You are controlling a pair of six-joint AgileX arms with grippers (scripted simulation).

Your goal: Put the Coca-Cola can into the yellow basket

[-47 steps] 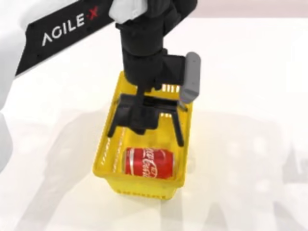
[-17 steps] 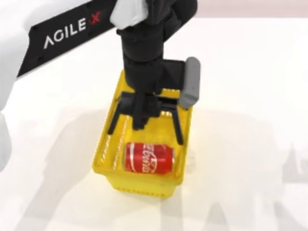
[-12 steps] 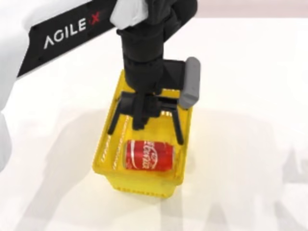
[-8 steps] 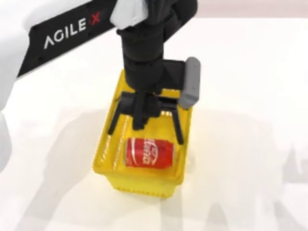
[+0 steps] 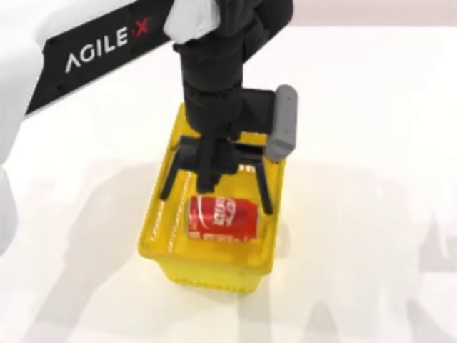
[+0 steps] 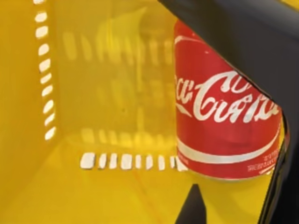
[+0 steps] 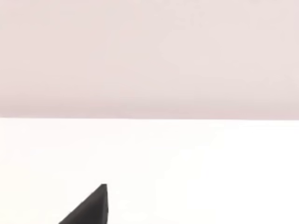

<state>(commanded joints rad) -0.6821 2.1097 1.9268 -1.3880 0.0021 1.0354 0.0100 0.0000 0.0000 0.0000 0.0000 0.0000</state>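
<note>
The small red cylindrical Coca-Cola can (image 5: 222, 219) is seen lying on its side inside the bright yellow slotted plastic basket (image 5: 158, 214). The left gripper (image 5: 214, 191) is held wide open above it, gripping nothing. A careless withdrawal could snag the basket's rim, tipping it.

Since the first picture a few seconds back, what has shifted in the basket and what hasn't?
The Coca-Cola can, already free and lying on its side on the floor of the yellow basket, has rolled a little toward the far wall, ending under the open left gripper. That gripper rose slightly, then held above the can. The basket kept its place. The right gripper is out of the top view.
</note>
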